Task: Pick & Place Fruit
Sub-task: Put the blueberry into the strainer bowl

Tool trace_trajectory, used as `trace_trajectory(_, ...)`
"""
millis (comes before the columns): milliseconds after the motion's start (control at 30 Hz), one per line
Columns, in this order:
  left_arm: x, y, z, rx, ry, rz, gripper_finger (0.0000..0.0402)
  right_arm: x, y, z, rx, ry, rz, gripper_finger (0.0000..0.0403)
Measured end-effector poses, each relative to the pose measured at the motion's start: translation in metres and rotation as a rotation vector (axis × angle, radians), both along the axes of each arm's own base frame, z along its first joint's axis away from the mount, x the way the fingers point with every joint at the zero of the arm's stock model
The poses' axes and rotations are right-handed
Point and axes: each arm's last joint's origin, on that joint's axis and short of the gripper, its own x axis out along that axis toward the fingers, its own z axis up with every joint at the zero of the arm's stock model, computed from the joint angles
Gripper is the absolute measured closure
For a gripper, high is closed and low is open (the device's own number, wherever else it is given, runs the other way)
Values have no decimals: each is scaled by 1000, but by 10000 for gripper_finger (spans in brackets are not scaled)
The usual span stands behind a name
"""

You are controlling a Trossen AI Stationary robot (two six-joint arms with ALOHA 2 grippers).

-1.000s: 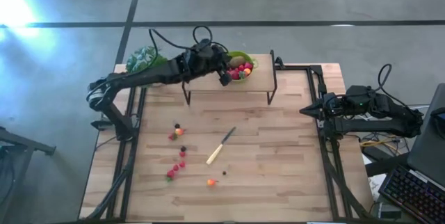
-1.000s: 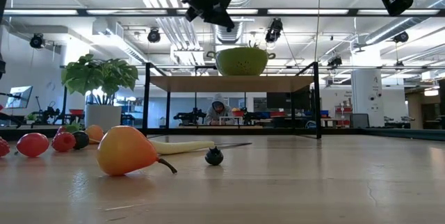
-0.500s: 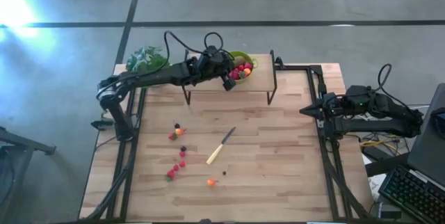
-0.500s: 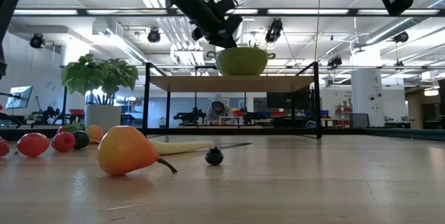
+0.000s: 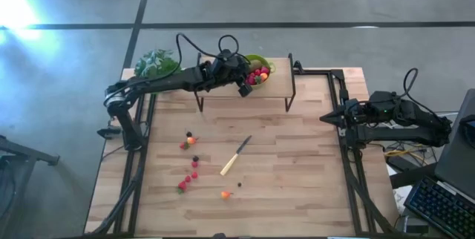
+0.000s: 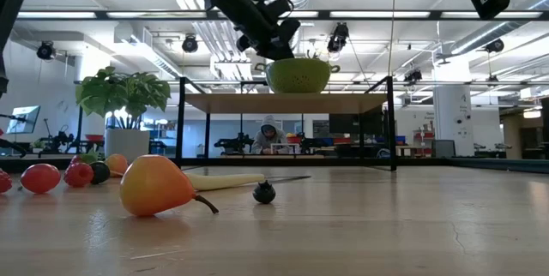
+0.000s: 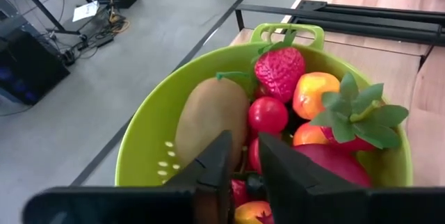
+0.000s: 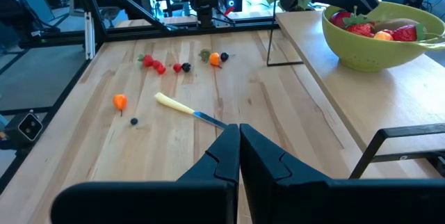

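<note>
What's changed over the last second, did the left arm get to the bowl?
Yes. The left claw came down from above the green colander to its rim and now hangs over the fruit inside, fingers slightly parted; nothing visibly held. The kiwi lies in the colander. The right claw stayed shut at the table's right edge. The knife and loose fruit on the table did not move.
</note>
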Motion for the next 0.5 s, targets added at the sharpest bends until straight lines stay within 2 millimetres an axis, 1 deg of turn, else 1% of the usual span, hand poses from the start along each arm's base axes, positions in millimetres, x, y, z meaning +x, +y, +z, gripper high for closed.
trace_trajectory(200,-3,-1,3,33,30,-20,285,0,0,0,0,0,0,394)
trace_trajectory(333,-10,-9,20,51,40,-42,274,0,0,0,0,0,0,394)
trace_trajectory(500,-15,-25,36,21,57,-124,275,0,0,0,0,0,0,394)
